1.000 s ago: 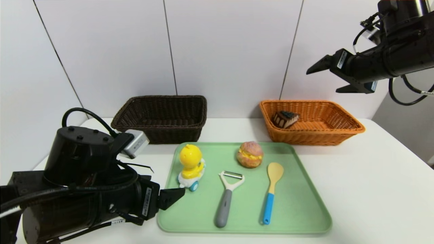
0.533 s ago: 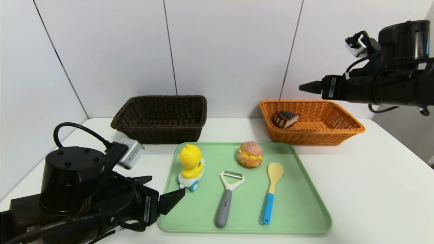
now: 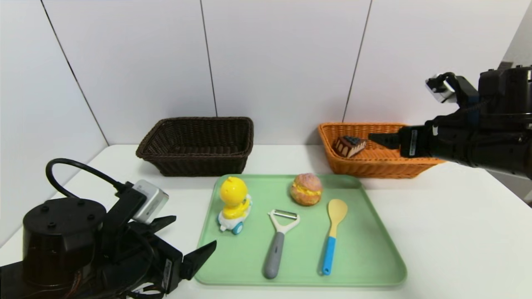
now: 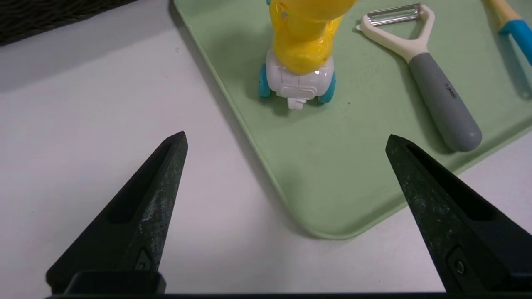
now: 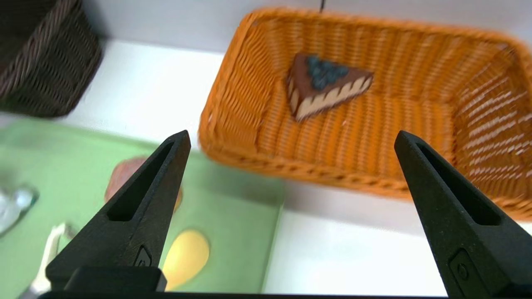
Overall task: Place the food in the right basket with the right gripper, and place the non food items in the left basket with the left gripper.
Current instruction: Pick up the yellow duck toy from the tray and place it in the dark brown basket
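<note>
In the head view, the left claw (image 3: 190,234) is hovering by the tray's near-left corner, released and gripping nothing; the right claw (image 3: 384,141) is hanging in front of the orange basket (image 3: 382,168). The cake slice (image 3: 350,146) is lying in that basket, toward its left end, while the dark brown basket (image 3: 195,160) is sitting on the desk (image 3: 436,232) beyond the far-left corner of the green tray (image 3: 361,257). On the tray, the duck toy (image 3: 234,203) is standing near the left edge, the cream puff (image 3: 306,189) is resting near the far edge, and the peeler (image 3: 276,249) and spoon (image 3: 332,236) are lying with handles toward the near edge

In the left wrist view, the claw's fingers are standing wide apart, the duck toy and peeler lying beyond them

In the right wrist view, that claw is also gaping, holding nothing, the cake slice showing beyond it inside the orange basket
</note>
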`<state>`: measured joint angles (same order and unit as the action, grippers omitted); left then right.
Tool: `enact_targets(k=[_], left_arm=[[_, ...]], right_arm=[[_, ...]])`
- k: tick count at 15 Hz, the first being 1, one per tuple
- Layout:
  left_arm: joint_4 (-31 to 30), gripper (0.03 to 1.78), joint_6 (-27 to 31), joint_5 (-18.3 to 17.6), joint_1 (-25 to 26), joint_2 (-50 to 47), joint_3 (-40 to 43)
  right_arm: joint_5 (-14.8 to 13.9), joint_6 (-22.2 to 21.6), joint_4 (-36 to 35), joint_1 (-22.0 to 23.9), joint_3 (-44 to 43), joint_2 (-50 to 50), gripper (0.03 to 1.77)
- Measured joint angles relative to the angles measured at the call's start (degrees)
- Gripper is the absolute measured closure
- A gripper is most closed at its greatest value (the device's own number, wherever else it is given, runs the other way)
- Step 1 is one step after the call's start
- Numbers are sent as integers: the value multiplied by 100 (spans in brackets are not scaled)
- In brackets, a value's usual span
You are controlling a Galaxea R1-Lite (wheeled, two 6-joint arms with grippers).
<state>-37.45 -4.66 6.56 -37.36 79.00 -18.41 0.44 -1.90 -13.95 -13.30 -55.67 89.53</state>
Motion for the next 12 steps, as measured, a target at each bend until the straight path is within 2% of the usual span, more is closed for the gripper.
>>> enact_targets(k=[2,6,8,10,12], left_arm=[[-1,12,139,-2,0,-9,2],[-12,12,141,27,7,223,-127],[-12,12,130,188,10,408,-154],[-17,12,144,407,11,599,-217],[-63,12,130,449,11,717,-276]], right_arm=[[-90,-5,-269,-262,460,-133,10],[-532,15,-1799,-690,1390,-111,10],[-711,11,-2367,-747,1715,-34,10],[-755,0,-2426,-764,1937,2,10],[-774,-10,-2433,-769,2065,13,10]])
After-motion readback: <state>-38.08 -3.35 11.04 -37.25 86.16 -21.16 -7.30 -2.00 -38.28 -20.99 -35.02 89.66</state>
